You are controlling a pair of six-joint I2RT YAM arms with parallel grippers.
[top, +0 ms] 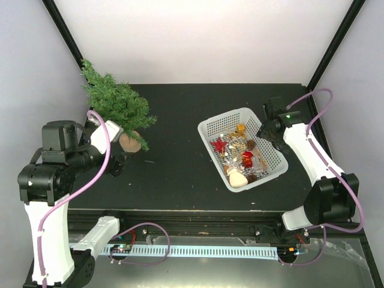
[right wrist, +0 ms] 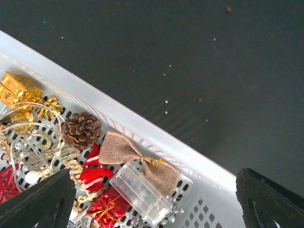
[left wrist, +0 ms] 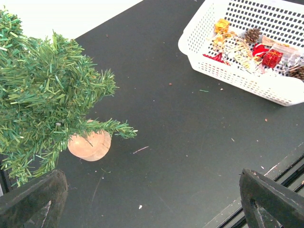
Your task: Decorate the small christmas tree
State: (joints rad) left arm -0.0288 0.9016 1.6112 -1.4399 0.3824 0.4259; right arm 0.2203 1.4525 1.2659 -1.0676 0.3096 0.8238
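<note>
Top external view shows the small christmas tree point(top: 115, 105) at the far left of the black worktop point(top: 180, 174), its round tan base point(top: 130, 143) toward the middle and its tip toward the far-left corner. It seems to lean that way, though from above it is hard to tell whether it stands or lies. The left jaws hover just near of the base, wide open and holding nothing. In the left wrist view both dark fingers point(left wrist: 33, 202) sit at the bottom corners with bare worktop between them and the tree point(left wrist: 42, 90) ahead on the left. A white perforated basket point(top: 207, 129) lies well apart on the right half. The right jaws hang over the middle of its long right side, also spread wide and empty. The right wrist view looks down past the basket's rim point(right wrist: 142, 135) on a pine cone point(right wrist: 81, 129), a burlap bow point(right wrist: 118, 149), a gold gift box point(right wrist: 19, 89), a red gift box point(right wrist: 107, 209) and a clear plastic case point(right wrist: 140, 192).
</note>
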